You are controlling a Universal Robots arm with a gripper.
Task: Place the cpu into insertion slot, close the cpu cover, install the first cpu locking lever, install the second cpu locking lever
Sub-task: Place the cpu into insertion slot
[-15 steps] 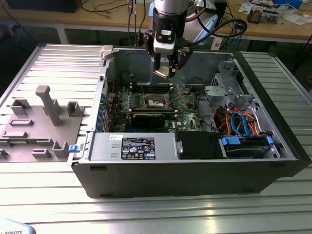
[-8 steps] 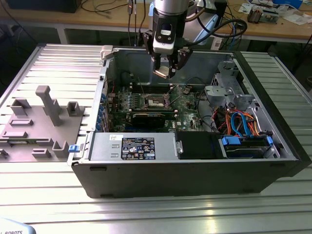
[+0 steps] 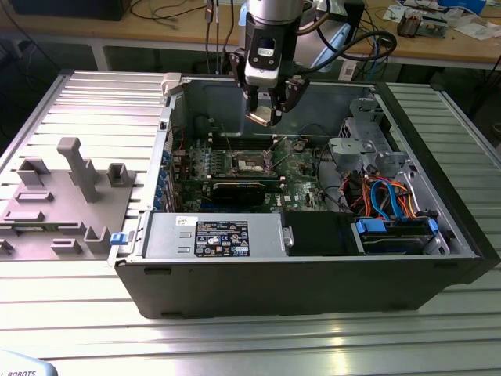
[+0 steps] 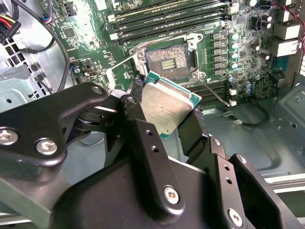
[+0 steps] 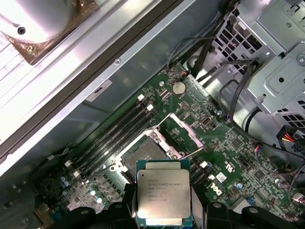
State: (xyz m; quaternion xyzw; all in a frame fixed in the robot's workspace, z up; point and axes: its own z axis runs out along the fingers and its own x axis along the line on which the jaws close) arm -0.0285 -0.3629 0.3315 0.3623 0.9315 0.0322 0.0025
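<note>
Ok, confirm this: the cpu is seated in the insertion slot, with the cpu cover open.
Not seated. The gripper holds the cpu above the board, clear of the insertion slot, whose dark centre lies bare in the second wrist view. The cpu cover is open, as stated.

Below me runs the ribbed aluminium table (image 3: 250,345), its silvery slats running across the exterior view. Square in the middle lies the open computer case (image 3: 313,286), flat on its side, open face up, its dark wall towards the camera. On the exterior view's left there's a grey fixture block (image 3: 70,196) resting on the slats, with an upright post (image 3: 78,168) rising from it. A small blue clip (image 3: 117,237) sits just between block and case. A white object (image 3: 23,368) pokes in at the near left corner.
</note>
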